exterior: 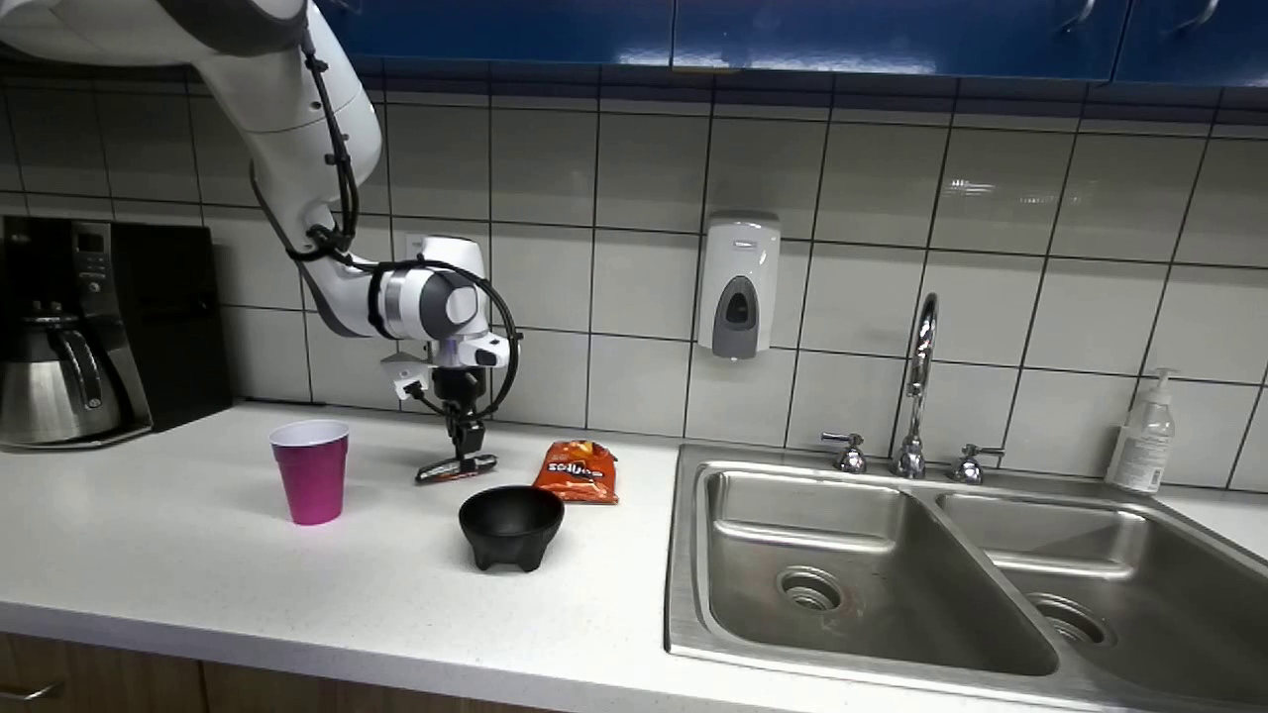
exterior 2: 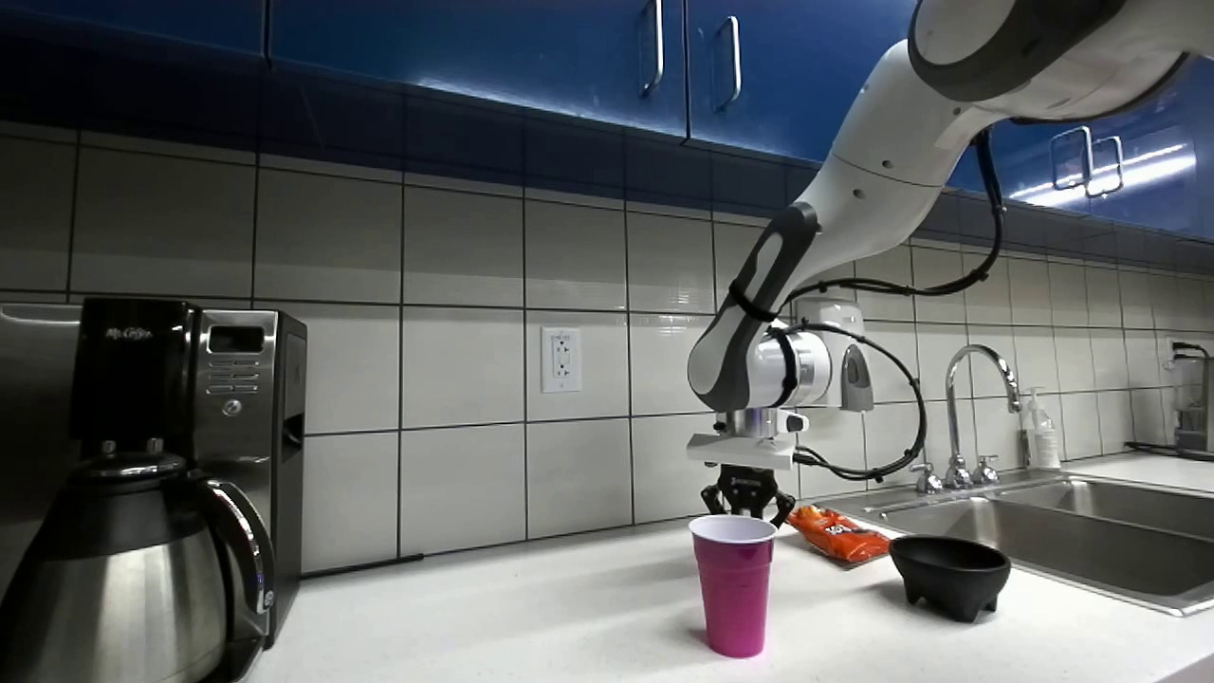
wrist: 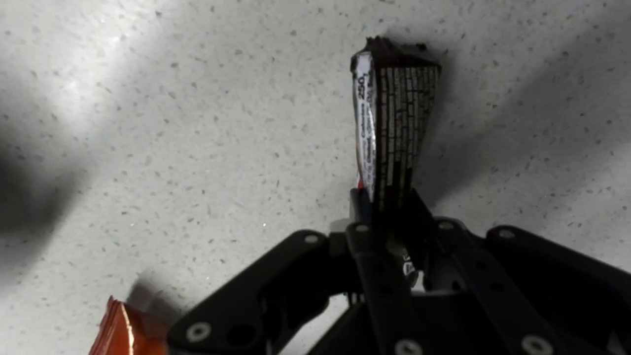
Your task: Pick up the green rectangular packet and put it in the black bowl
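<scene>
The green rectangular packet (exterior: 442, 471) looks very dark, thin and elongated, with printed text and a white side strip in the wrist view (wrist: 399, 113). My gripper (wrist: 389, 202) points down with both fingers pressed on the packet's sides near its middle. It also shows in an exterior view (exterior: 466, 451). The packet is at or just above the counter; I cannot tell which. The black bowl (exterior: 510, 535) stands upright in front of the gripper, and also shows in an exterior view (exterior 2: 948, 574). There, the cup hides the fingertips and the packet.
A magenta cup (exterior: 315, 485) stands beside the gripper, toward the coffee maker (exterior 2: 242, 427). An orange-red snack packet (exterior: 578, 473) lies behind the bowl. A steel sink (exterior: 693, 594) with a faucet (exterior: 921, 376) is beyond the bowl. The tiled wall stands close behind the gripper.
</scene>
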`<action>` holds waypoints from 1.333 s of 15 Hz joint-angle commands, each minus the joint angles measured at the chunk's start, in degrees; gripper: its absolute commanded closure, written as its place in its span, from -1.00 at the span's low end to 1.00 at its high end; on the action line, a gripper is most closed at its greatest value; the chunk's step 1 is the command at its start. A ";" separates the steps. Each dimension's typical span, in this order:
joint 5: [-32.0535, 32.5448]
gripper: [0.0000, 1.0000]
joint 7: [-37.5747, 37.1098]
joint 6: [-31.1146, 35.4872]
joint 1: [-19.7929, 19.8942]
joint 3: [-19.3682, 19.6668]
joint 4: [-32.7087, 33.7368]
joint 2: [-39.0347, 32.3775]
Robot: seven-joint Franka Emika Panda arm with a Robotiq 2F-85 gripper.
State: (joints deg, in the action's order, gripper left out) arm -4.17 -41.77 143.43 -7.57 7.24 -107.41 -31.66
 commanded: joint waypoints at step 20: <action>-0.60 0.91 2.82 11.08 3.66 -0.15 -19.95 19.73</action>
State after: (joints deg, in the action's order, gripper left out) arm -4.19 -41.01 152.54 -5.51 7.40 -122.28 -16.74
